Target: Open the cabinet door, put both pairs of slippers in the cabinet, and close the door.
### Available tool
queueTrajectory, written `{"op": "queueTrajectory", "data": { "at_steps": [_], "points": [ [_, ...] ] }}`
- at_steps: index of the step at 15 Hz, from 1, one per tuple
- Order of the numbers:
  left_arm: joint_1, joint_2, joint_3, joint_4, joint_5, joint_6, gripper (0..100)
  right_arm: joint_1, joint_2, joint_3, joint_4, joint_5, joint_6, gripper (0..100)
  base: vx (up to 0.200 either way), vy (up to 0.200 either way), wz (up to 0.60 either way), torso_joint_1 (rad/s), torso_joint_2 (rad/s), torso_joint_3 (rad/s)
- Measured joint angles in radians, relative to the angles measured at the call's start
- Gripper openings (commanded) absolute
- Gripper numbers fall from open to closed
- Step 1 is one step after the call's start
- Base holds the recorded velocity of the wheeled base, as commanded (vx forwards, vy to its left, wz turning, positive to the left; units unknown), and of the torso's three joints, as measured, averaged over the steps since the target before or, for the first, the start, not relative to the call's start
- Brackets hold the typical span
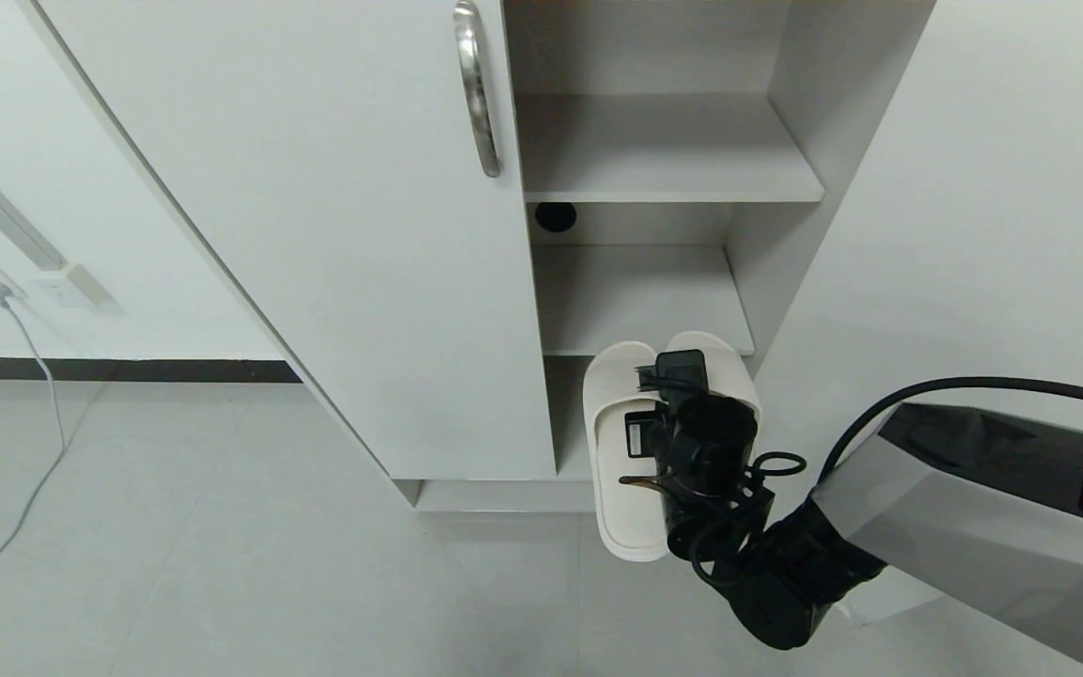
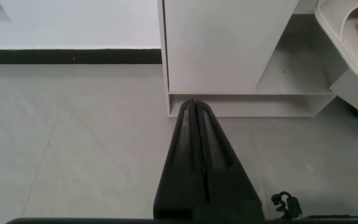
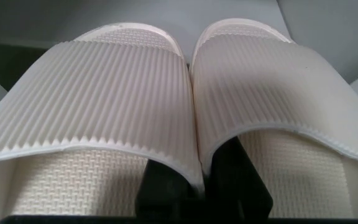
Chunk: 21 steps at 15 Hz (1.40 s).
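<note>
Slippers (image 1: 619,470), the white pair, hung just before the open cabinet (image 1: 664,150) and its lower shelves, with our right gripper (image 1: 681,374) clamped on their touching inner edges. We held our left gripper (image 2: 195,118) low over the floor (image 2: 73,137) near the cabinet base, fingers pressed together.

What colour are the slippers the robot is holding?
Cream-white slippers, ribbed straps; right wrist view shows them best.

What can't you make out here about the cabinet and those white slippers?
Tips of the right gripper: right wrist view, tucked under straps of the white slippers.
The lowest shelf of the cabinet: head view, mostly behind the slippers.
The dark round spot below the upper shelf: head view, too small to identify.
Top of the cabinet: cut by head view's upper edge.
</note>
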<state>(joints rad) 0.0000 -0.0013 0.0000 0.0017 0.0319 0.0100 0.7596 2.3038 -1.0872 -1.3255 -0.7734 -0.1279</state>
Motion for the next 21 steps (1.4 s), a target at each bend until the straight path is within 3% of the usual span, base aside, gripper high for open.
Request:
{"op": "queueTrajectory", "data": {
  "at_steps": [2, 11, 15, 18, 21],
  "points": [
    [0.0, 0.0, 0.0, 0.0, 0.0, 0.0, 0, 0.0, 0.002, -0.001, -0.001, 0.0, 0.0, 0, 0.0, 0.0, 0.0, 0.0, 0.0, 0.0],
    [0.0, 0.0, 0.0, 0.0, 0.0, -0.001, 0, 0.0, 0.004, -0.002, -0.008, 0.002, 0.008, 0, 0.2, 0.0, 0.0, -0.002, 0.0, 0.002],
    [0.0, 0.0, 0.0, 0.0, 0.003, -0.005, 0, -0.01, 0.008, -0.022, 0.001, 0.008, 0.014, 0, 0.0, 0.0, 0.0, 0.0, 0.0, 0.0],
    [0.0, 0.0, 0.0, 0.0, 0.003, -0.005, 0, -0.033, 0.016, -0.062, 0.094, 0.027, 0.057, 0, 0.0, 0.0, 0.0, 0.0, 0.0, 0.0],
    [0.0, 0.0, 0.0, 0.0, 0.003, -0.005, 0, -0.05, 0.027, -0.203, 0.317, 0.083, 0.144, 0, 0.0, 0.0, 0.0, 0.0, 0.0, 0.0]
  ]
}}
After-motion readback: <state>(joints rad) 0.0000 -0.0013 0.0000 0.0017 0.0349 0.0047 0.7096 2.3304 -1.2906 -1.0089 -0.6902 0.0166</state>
